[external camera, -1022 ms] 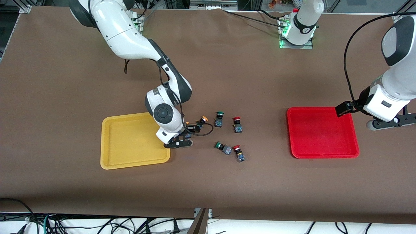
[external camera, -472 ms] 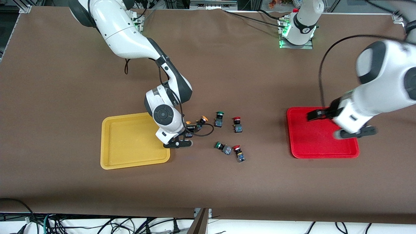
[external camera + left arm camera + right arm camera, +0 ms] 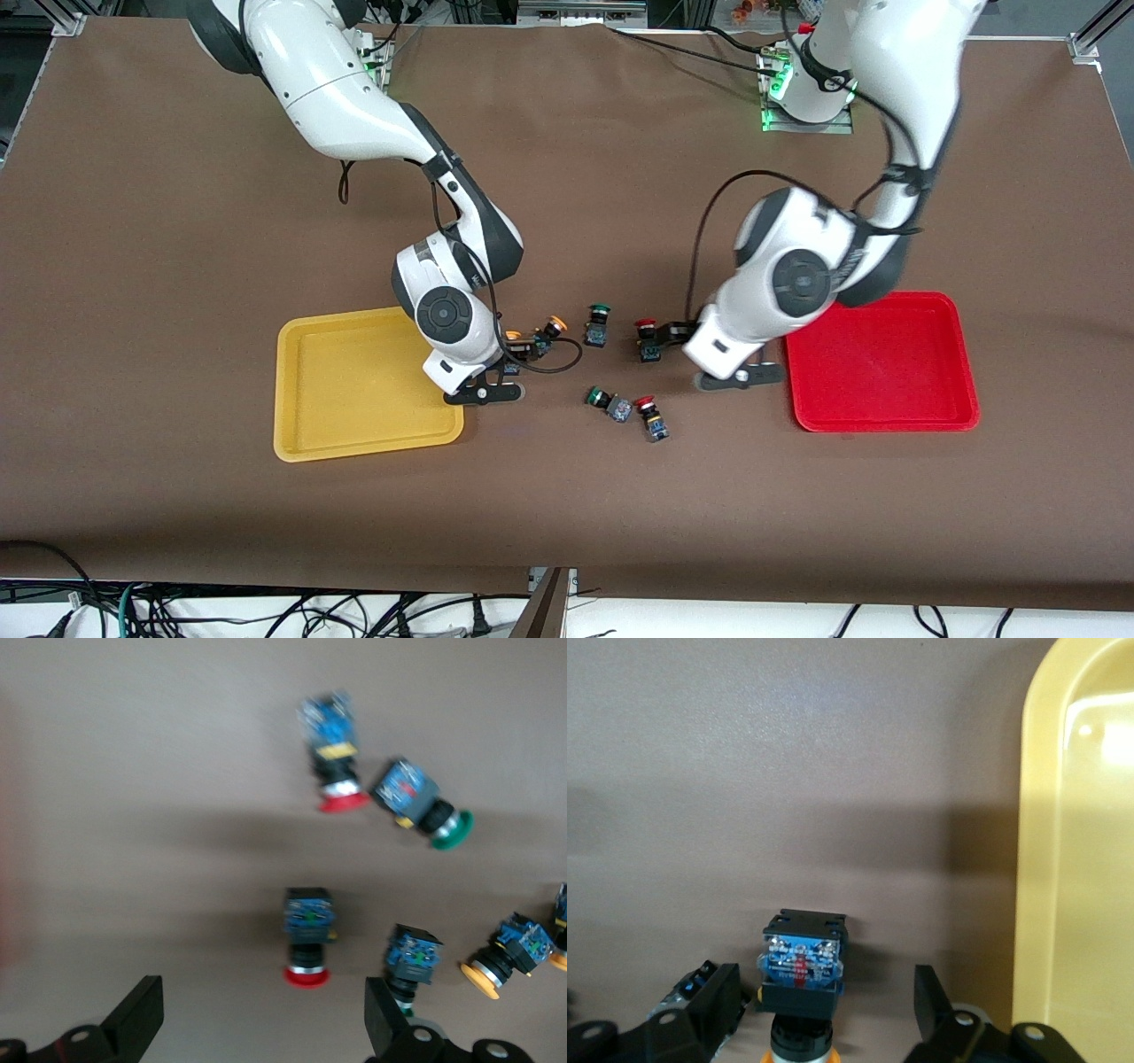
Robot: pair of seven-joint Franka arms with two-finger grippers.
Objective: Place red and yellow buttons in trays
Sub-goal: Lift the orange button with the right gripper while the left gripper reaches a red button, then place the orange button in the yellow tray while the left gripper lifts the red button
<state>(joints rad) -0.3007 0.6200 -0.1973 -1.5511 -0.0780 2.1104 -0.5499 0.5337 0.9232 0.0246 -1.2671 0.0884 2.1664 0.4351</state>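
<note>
My right gripper (image 3: 521, 353) is open beside the yellow tray (image 3: 354, 439), low over a yellow button (image 3: 799, 979) that lies between its fingers (image 3: 718, 1001) with gaps on both sides. A second yellow button (image 3: 554, 326) lies beside it. My left gripper (image 3: 669, 335) is open over a red button (image 3: 647, 340); in the left wrist view this red button (image 3: 307, 939) lies just ahead of the gap between the fingers (image 3: 142, 1019). A second red button (image 3: 652, 418) lies nearer the camera. The red tray (image 3: 881, 416) holds nothing.
Two green-capped switches lie among the buttons, one (image 3: 599, 323) between the second yellow button and the first red one, the other (image 3: 608, 401) beside the second red button. The yellow tray's rim (image 3: 1036, 859) is close to my right gripper.
My left arm has swung from the red tray's outer end across the tray to over the red button. My right arm has stayed almost still.
</note>
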